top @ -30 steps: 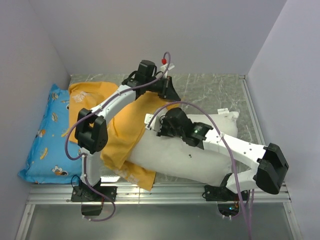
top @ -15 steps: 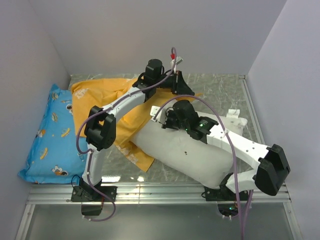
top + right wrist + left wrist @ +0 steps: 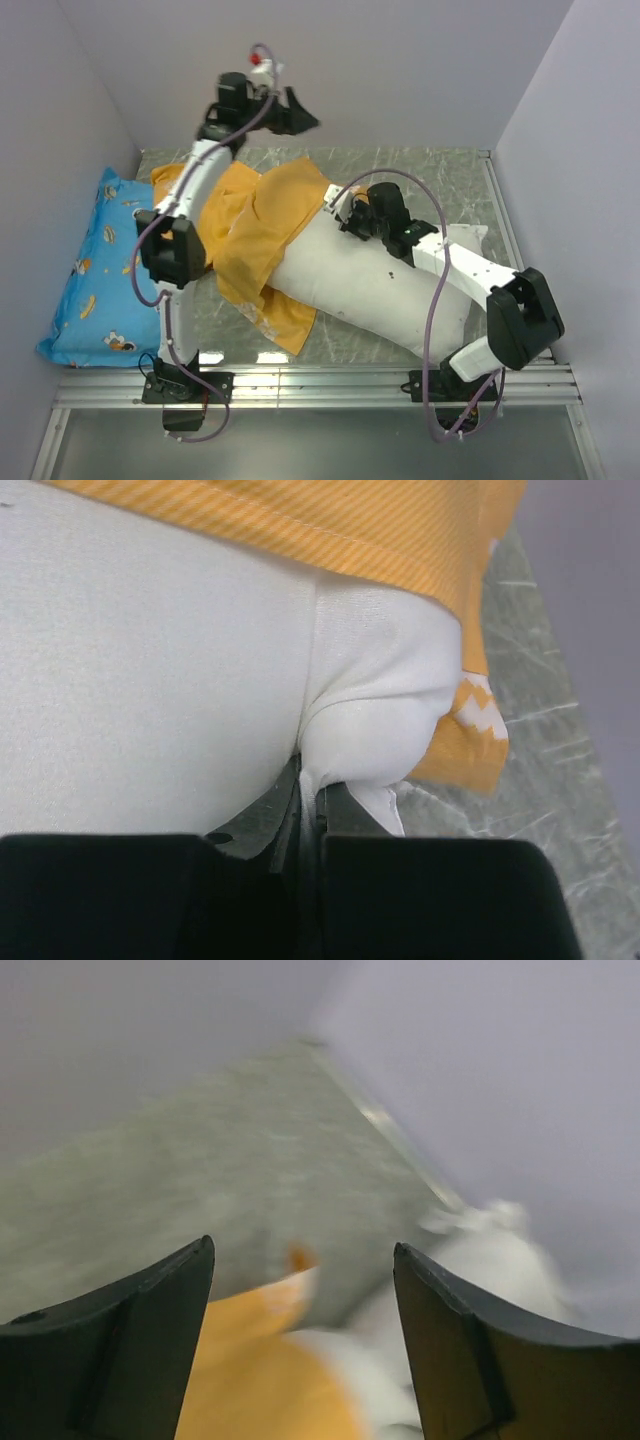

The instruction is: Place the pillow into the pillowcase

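Note:
The white pillow [image 3: 375,290] lies slantwise across the table, its far-left end under the mouth of the orange pillowcase [image 3: 255,235]. My right gripper [image 3: 342,214] is shut on a pinch of the pillow's cloth [image 3: 370,670] near that end, right at the pillowcase hem [image 3: 330,525]. My left gripper [image 3: 297,110] hangs high over the back of the table, open and empty, apart from the fabric. In the left wrist view its fingers [image 3: 140,1345] stand wide, with the pillowcase [image 3: 250,1380] and the pillow [image 3: 490,1260] blurred far below.
A blue cartoon-print pillow [image 3: 95,270] lies along the left wall. Grey walls close in the marble table [image 3: 430,175] on three sides. A metal rail [image 3: 320,385] runs along the near edge by the arm bases.
My left gripper has let go of the pillowcase, opened and swung up and to the left. The right gripper has kept hold of the pillow's end under the pillowcase, which now drapes over it.

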`<state>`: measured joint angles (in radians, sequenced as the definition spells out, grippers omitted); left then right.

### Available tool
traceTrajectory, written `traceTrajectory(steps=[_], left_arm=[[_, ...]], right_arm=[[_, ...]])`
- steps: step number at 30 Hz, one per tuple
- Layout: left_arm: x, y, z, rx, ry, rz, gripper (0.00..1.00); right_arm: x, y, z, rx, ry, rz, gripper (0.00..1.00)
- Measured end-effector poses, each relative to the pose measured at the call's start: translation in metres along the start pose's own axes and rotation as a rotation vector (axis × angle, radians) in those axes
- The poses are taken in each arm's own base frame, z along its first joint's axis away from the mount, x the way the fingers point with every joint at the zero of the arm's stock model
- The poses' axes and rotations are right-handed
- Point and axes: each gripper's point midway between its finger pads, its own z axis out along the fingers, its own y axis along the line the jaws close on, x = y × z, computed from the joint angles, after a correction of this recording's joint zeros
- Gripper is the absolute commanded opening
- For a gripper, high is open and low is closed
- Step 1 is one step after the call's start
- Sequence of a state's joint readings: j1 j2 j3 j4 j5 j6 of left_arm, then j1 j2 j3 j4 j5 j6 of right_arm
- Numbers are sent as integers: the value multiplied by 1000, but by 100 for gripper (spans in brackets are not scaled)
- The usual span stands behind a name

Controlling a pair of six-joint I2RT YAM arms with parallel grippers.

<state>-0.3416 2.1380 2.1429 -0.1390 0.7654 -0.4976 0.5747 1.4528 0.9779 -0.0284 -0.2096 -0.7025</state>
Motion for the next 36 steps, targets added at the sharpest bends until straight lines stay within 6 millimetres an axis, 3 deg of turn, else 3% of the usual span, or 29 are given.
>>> traceTrajectory(steps=[1,3,4,6,7,9,12,14,16,19,21,25,28,31,36], left_arm=[[-10,28,-18,-102,-17,31,79],[-23,76,-66,-320,-32,104,80],[-19,87,-86,-399,-19,131,80],[0,88,-120,-532,40,201,80],[13,79,-129,-564,74,232,80],[39,49,-134,-583,148,308,79],[61,-7,-111,-531,213,461,79],[75,-33,-93,-502,244,531,78],[90,-41,-82,-503,289,580,79],[107,-34,-71,-556,355,617,76],[112,-21,-62,-601,384,632,74],[134,19,-59,-727,479,657,70],[148,43,-63,-795,544,676,65],[146,49,-67,-827,556,699,58],[136,46,-70,-848,552,715,21]], right_arm=[[1,-3,3,-1,2,25,0],[0,-7,8,-8,-2,77,14],[-2,-7,9,-20,-3,111,45],[-5,-8,9,-38,-3,162,72],[-8,-11,7,-43,-3,203,75],[-14,-19,2,-53,-10,276,76],[-24,-26,-15,-85,-10,417,74],[-29,-25,-28,-112,-7,508,72],[-33,-17,-42,-153,-7,600,68],[-34,8,-55,-235,-4,730,63],[-22,31,-56,-295,29,814,61],[4,62,-45,-367,85,946,57],[7,61,-36,-378,61,1008,54],[6,57,-33,-382,32,1051,51],[7,58,-28,-392,12,1106,43]])
